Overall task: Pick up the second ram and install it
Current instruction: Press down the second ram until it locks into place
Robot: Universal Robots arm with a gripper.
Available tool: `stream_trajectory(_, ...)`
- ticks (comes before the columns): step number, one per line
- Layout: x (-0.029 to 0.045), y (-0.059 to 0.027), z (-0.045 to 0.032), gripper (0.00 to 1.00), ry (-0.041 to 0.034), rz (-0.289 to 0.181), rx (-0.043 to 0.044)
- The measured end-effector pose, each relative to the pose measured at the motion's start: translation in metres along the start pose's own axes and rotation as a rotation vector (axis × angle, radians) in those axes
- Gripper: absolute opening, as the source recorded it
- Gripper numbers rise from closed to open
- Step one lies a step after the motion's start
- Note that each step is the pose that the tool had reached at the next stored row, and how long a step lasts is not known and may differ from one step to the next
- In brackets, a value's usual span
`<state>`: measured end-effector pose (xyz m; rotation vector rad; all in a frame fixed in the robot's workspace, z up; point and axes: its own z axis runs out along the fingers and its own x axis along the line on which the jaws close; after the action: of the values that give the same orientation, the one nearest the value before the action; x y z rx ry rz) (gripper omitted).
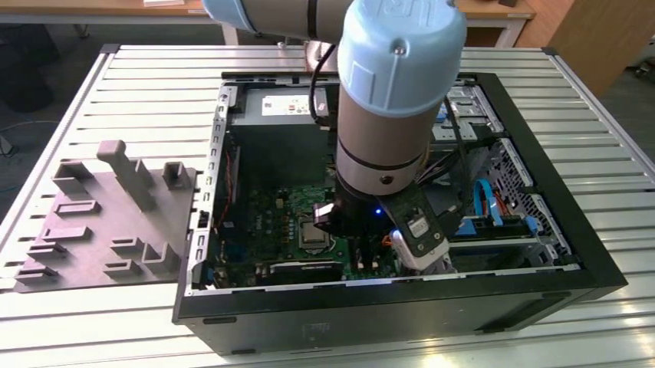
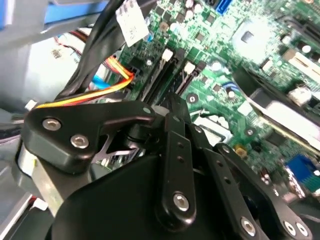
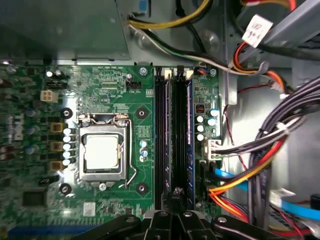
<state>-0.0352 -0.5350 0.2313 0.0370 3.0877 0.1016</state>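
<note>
My gripper (image 3: 176, 194) hangs low inside the open computer case (image 1: 573, 253), with its fingertips pressed together over the near end of the black memory slot rails (image 3: 170, 135). In the second wrist view the gripper (image 2: 172, 106) narrows to a point just above those rails. A thin blue board edge (image 3: 190, 145) stands in the rail nearest the cables, seen edge-on. It looks like a ram stick seated in its slot. I cannot tell whether it is the second ram, or whether anything lies under my fingertips.
The processor socket (image 3: 102, 152) lies beside the slots. Bundles of black, orange and red cables (image 3: 260, 165) crowd the other side. A grey moulded holder (image 1: 107, 222) rests on the slatted table (image 1: 153, 84) at the exterior view's left. The arm's wrist (image 1: 384, 176) covers the case's middle.
</note>
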Motion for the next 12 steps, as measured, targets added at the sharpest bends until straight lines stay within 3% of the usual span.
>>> stream_trajectory(3,-0.0005,0.0005,-0.0084,0.11,0.0001,0.0,0.0004)
stream_trajectory(9,-0.0005,0.0012,-0.0088,0.11,0.0002,0.0,0.0005)
stream_trajectory(12,-0.0003,0.0058,-0.0082,0.11,0.0001,0.0,0.0003)
